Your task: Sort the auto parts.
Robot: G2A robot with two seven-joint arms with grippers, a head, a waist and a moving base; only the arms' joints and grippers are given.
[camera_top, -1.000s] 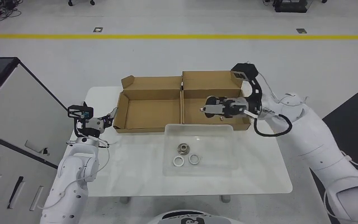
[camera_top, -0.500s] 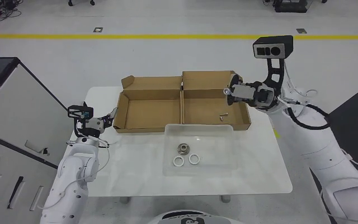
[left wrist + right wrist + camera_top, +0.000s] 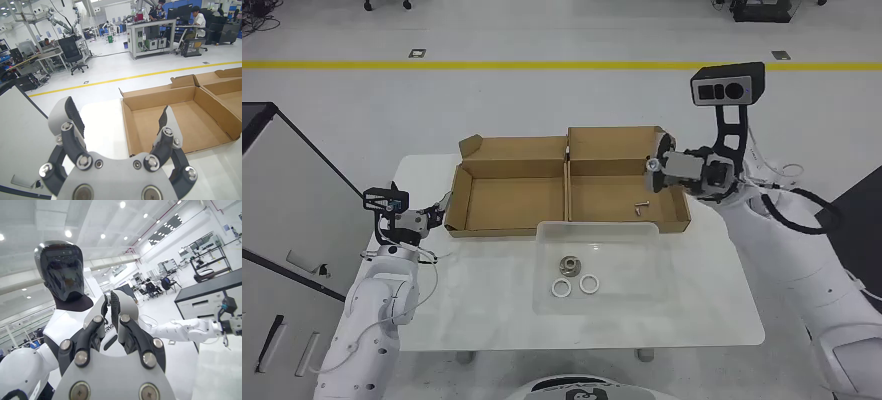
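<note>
Beside the white worktop (image 3: pixel 492 300) the left end effector (image 3: pixel 118 106) is held apart. Metal rings (image 3: pixel 589 284) are left unsorted in the clear plastic tray (image 3: pixel 632 285); the right end effector (image 3: pixel 109 295), clamped on a silver threaded piece (image 3: pixel 108 298), has been lifted from the brown cardboard box (image 3: pixel 602 192).

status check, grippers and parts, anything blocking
Left gripper open, beside the left box. Right gripper shut on a small threaded part, over the right box. Two bolts in that box; three parts in the clear tray. Nothing blocking.

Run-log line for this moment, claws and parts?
right claw: shut on small threaded part, near right box | left claw: open, beside left box | tray: gear, two rings | right box: two bolts
</note>
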